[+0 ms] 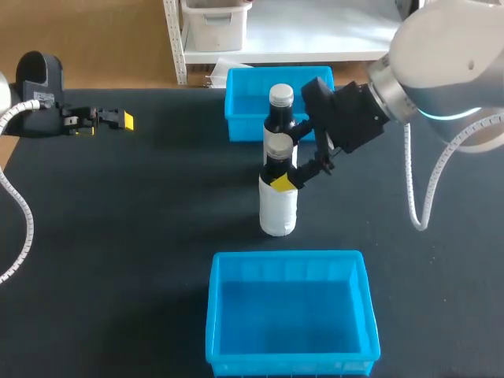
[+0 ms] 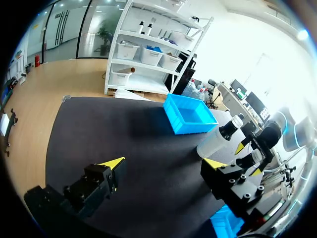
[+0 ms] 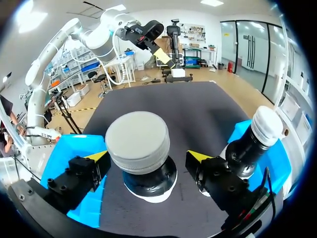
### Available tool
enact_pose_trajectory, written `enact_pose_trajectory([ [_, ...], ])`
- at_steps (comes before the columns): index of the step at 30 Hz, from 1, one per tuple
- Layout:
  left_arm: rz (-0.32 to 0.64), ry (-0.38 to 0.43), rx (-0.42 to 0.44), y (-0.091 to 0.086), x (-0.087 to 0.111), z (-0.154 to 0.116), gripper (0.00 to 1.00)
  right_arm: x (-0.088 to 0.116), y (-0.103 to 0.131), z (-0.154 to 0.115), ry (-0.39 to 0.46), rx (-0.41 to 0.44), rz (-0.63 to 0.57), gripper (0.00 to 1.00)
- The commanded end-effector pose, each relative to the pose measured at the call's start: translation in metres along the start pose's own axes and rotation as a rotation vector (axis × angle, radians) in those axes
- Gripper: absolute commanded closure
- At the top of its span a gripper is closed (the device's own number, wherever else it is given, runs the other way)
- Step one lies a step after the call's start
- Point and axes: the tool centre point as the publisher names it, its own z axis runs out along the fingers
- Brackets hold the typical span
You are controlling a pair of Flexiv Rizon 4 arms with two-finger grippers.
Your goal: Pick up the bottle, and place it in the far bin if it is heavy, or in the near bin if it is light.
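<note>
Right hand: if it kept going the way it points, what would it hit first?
The bottle: its grey cap sits between the right hand's open fingers, so the palm would probably meet that cap first.

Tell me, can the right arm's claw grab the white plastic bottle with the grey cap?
Probably yes. The right claw sits open with the white plastic bottle between its fingers, and nothing blocks it.

The bottle (image 1: 278, 206), white-bodied with a dark neck and grey cap, stood upright between the blue far bin (image 1: 240, 126) and the blue near bin (image 1: 287, 364). A second bottle (image 1: 279, 116), dark and white-capped, stood upright just behind it.
</note>
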Motion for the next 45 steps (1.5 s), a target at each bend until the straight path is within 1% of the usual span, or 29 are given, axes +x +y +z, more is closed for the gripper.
enact_pose_trajectory([
  [1, 0.000, 0.000, 0.000, 0.0000, 0.0000, 0.0000, 0.00, 0.0012, 0.0011, 0.0002, -0.006, 0.006, -0.002, 0.00],
  [12, 0.000, 0.000, 0.000, 0.0000, 0.0000, 0.0000, 0.00, -0.0018, -0.0001, -0.0002, -0.015, 0.014, -0.004, 0.00],
  [14, 0.000, 0.000, 0.000, 0.0000, 0.0000, 0.0000, 0.00, -0.0024, -0.0001, 0.0000, -0.017, 0.014, -0.005, 0.13],
  [16, 0.000, 0.000, 0.000, 0.0000, 0.0000, 0.0000, 0.00, -0.0028, 0.0001, 0.0003, -0.019, 0.014, -0.005, 0.29],
  [17, 0.000, 0.000, 0.000, 0.0000, 0.0000, 0.0000, 0.00, -0.0030, 0.0001, 0.0004, -0.019, 0.015, -0.005, 0.36],
  [20, 0.000, 0.000, 0.000, 0.0000, 0.0000, 0.0000, 0.00, -0.0037, 0.0000, 0.0004, -0.020, 0.015, -0.006, 0.49],
  [30, 0.000, 0.000, 0.000, 0.0000, 0.0000, 0.0000, 0.00, -0.0056, 0.0000, 0.0004, -0.023, 0.015, -0.011, 0.57],
  [31, 0.000, 0.000, 0.000, 0.0000, 0.0000, 0.0000, 0.00, -0.0057, 0.0000, 0.0004, -0.023, 0.015, -0.012, 0.59],
  [34, 0.000, 0.000, 0.000, 0.0000, 0.0000, 0.0000, 0.00, -0.0059, 0.0003, 0.0001, -0.024, 0.015, -0.012, 0.65],
  [35, 0.000, 0.000, 0.000, 0.0000, 0.0000, 0.0000, 0.00, -0.0060, 0.0005, 0.0000, -0.024, 0.015, -0.012, 0.69],
  [38, 0.000, 0.000, 0.000, 0.0000, 0.0000, 0.0000, 0.00, -0.0063, 0.0013, -0.0002, -0.026, 0.014, -0.014, 0.84],
  [39, 0.000, 0.000, 0.000, 0.0000, 0.0000, 0.0000, 0.00, -0.0065, 0.0017, -0.0003, -0.026, 0.014, -0.015, 0.96],
  [40, 0.000, 0.000, 0.000, 0.0000, 0.0000, 0.0000, 0.00, -0.0067, 0.0022, -0.0004, -0.027, 0.013, -0.016, 1.00],
  [45, 0.000, 0.000, 0.000, 0.0000, 0.0000, 0.0000, 0.00, -0.0080, 0.0038, -0.0031, -0.029, 0.015, -0.022, 1.00],
])
